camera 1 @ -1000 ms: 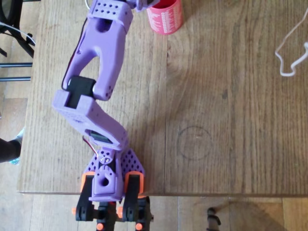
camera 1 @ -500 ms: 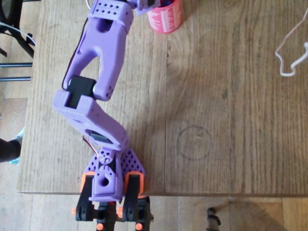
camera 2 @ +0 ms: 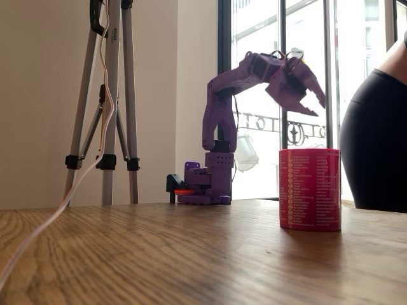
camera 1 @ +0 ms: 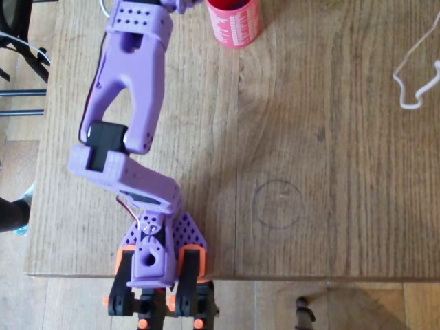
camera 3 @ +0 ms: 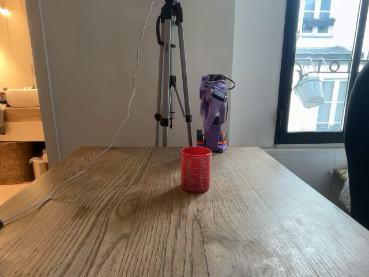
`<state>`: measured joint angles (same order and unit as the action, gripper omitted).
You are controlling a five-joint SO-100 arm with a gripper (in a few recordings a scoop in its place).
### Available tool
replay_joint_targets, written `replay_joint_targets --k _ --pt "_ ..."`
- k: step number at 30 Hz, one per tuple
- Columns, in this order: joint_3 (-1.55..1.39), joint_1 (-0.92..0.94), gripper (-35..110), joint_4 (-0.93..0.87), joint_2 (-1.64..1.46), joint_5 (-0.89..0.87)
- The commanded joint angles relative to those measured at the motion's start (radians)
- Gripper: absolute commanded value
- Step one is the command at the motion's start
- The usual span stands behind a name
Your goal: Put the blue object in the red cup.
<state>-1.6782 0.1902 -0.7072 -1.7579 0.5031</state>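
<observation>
On the wooden table (camera 3: 115,231) the red cup (camera 3: 196,168) is seen standing upright, well in front of the purple arm's base (camera 2: 206,187). Above the cup, in a fixed view, the tool (camera 2: 310,96) is held raised and clear of the rim, its two fingers spread apart with nothing seen between them. Seen from overhead, the cup (camera 1: 234,24) sits at the top edge, just beside the arm's upper end. Something blue can be made out inside the cup. Behind the cup, a tripod (camera 3: 172,75) stands beside the arm.
</observation>
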Motion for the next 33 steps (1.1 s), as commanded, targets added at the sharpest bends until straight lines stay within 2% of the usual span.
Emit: replay_joint_targets --k 1,4,11,17,24,33 --pt "-0.028 -0.126 1 -0.061 -0.443 -0.293" --pt "-0.133 -0.155 1 -0.126 -0.689 -0.379" --pt "-0.468 -0.198 1 -0.466 -1.154 -0.411" --pt "-0.842 -0.270 1 -0.451 -1.427 -0.448" --pt "-1.206 -0.258 1 -0.456 -1.543 -0.448" --pt "-1.351 -0.224 1 -0.503 -1.543 -0.522"
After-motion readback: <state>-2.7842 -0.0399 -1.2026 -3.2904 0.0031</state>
